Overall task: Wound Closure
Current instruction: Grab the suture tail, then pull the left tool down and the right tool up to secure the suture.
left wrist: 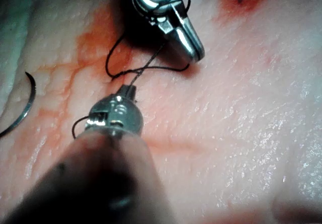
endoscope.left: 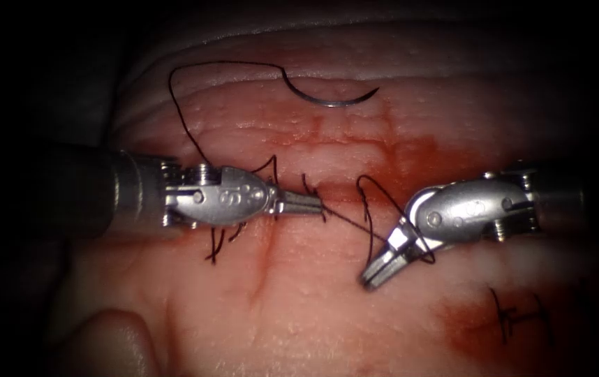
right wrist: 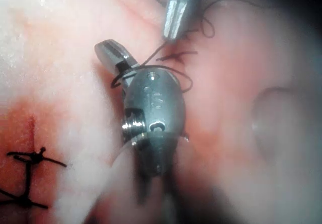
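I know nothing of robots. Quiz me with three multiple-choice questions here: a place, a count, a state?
1. Where is the curved steel needle? A clamped in a tool; B lying free on the pale tissue; C buried in the cut.
2. How many metal tools? A one; B two; C three.
3. The left gripper is: A wide open; B shut on the dark thread; C shut on the needle.
B: nothing holds it. B: the left gripper and the right gripper, thread looped round the latter. B: its jaws pinch thread.
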`<state>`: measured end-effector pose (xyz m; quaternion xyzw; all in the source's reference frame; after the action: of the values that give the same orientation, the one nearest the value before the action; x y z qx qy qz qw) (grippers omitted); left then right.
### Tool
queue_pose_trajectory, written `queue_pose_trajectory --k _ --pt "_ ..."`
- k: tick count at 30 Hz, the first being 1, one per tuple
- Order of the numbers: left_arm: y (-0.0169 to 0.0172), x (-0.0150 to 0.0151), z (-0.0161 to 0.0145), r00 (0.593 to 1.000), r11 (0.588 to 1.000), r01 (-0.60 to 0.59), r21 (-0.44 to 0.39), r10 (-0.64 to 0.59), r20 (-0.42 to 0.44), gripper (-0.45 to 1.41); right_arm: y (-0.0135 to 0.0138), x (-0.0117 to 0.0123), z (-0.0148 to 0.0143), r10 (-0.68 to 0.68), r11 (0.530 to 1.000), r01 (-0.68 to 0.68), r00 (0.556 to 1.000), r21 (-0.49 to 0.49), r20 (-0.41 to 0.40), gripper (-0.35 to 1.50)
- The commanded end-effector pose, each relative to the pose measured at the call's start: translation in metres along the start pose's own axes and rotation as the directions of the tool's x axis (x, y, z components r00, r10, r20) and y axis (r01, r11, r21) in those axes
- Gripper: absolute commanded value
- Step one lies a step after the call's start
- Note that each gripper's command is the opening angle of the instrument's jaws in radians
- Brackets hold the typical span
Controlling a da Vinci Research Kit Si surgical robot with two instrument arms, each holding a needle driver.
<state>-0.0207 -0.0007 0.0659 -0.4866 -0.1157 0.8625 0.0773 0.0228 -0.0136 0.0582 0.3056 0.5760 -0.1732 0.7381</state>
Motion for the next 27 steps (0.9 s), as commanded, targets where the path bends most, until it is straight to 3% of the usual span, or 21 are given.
queue_pose_trajectory --k 1,9,18,27 --pt "0.0 -0.0002 0.0007 1.0 1.0 -0.002 0.0 0.002 0.0 -0.45 0.0007 -0.0002 0.0004 0.003 1.0 -0.003 1.0 0.0 -0.001 -0.35" --pt "0.0035 0.0 0.0 1.0 1.0 -0.017 -0.012 0.017 0.016 -0.45 0.0028 -0.0002 -0.0019 0.047 0.993 -0.063 0.987 -0.102 -0.154 -0.35" --pt "0.01 0.0011 -0.002 0.997 0.997 -0.049 -0.061 0.053 0.053 -0.45 0.0053 -0.0022 -0.0043 0.075 0.976 -0.102 0.986 -0.192 -0.146 -0.35" --pt "0.0134 0.0033 -0.0038 0.995 0.994 -0.055 -0.098 0.063 0.078 -0.45 0.0073 -0.0044 -0.0061 0.093 0.967 -0.121 0.987 -0.223 -0.13 -0.35"
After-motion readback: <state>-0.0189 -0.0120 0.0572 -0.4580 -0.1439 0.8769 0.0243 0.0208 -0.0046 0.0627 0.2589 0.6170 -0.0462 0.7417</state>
